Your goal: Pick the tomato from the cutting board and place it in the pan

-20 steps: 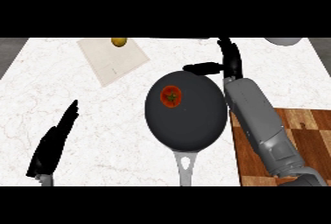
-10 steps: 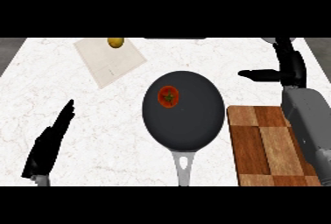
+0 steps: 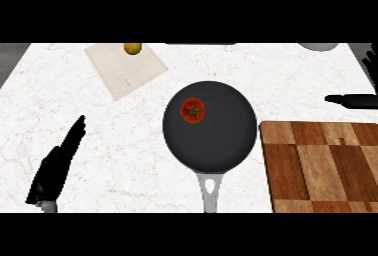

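A pale square mat (image 3: pixel 125 70) lies tilted on the white marble counter (image 3: pixel 280 75). A small yellow-olive fruit (image 3: pixel 132 48) sits on the mat's far edge. Well to the mat's right, a grey dish (image 3: pixel 319 46) peeks in, mostly cut off.

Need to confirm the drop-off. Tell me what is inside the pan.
Inside the pan lies the tomato, stem side up, toward its upper left part. Nothing else shows in it, and no hand covers it. Only the patch under the tomato is hidden.
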You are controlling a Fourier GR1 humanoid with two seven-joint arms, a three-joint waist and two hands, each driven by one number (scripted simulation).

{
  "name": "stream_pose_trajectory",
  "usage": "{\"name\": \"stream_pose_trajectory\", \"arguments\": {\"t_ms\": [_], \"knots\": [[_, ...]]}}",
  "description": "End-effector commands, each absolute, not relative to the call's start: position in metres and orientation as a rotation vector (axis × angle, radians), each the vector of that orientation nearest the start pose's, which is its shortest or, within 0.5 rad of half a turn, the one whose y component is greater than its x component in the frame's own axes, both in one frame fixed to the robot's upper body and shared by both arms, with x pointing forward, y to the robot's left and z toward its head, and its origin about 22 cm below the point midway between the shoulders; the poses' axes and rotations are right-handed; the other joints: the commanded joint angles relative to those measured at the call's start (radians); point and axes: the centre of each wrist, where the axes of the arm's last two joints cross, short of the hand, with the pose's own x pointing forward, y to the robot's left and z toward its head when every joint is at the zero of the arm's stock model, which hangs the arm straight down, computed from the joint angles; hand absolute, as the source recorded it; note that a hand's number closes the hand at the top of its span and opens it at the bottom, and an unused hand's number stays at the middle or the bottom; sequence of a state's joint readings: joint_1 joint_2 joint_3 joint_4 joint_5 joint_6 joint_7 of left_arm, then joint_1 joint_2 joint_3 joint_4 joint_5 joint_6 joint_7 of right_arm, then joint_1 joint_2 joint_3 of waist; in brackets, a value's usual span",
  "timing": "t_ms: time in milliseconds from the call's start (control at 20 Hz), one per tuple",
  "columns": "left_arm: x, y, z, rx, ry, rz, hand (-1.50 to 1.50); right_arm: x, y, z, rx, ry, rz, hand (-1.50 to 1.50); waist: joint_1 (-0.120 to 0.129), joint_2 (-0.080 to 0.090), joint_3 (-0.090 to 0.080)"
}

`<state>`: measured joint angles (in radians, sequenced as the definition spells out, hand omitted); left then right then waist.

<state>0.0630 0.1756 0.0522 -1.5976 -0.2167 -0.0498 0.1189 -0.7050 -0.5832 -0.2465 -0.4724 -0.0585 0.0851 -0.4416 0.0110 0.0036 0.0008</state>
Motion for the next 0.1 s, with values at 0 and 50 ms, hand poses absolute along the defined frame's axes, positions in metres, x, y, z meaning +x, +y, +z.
{"name": "stream_pose_trajectory", "arguments": {"t_ms": [0,50], "knots": [[0.229,0.279,0.001,0.333,-1.393,-0.295,0.00,0.370,-0.444,0.069,-0.386,-1.688,0.110,-1.50,0.010,0.004,0.000],[0.233,0.278,0.014,0.326,-1.399,-0.276,0.00,0.364,-0.445,0.062,-0.390,-1.688,0.099,-1.50,0.004,0.001,0.000]]}}
